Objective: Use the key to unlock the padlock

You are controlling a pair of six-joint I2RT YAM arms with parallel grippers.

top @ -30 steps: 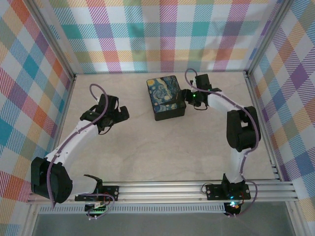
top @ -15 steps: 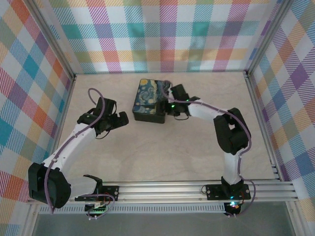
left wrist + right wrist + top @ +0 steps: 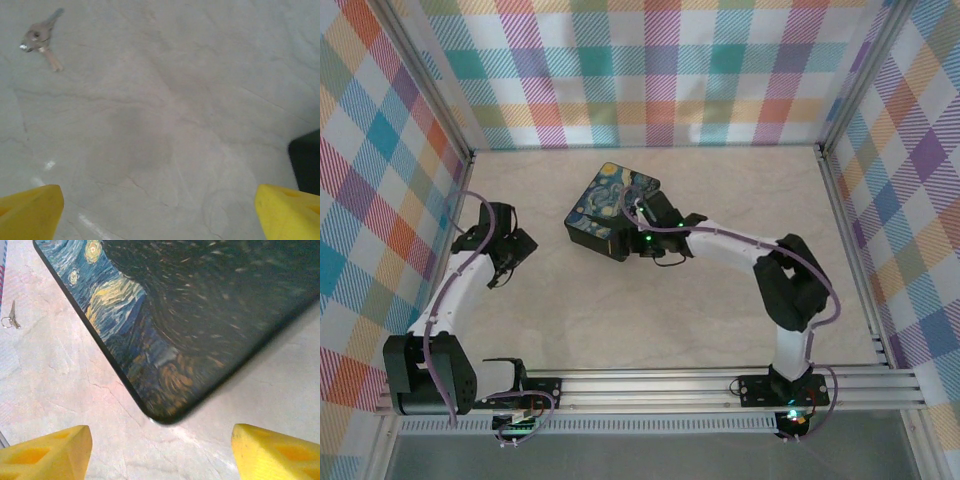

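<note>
From above, the right claw sits just beside the rectangular box printed with a swirling blue-yellow night sky on the beige desk. The left claw is well apart.

At the left wrist, the claw gapes wide, and the small silver key lies on the desk ahead.

At the right wrist, the claw gapes wide near the box's corner.

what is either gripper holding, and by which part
Nothing: left gripper is open, the keys lying away from it; right gripper is open at a corner of the box.
</note>
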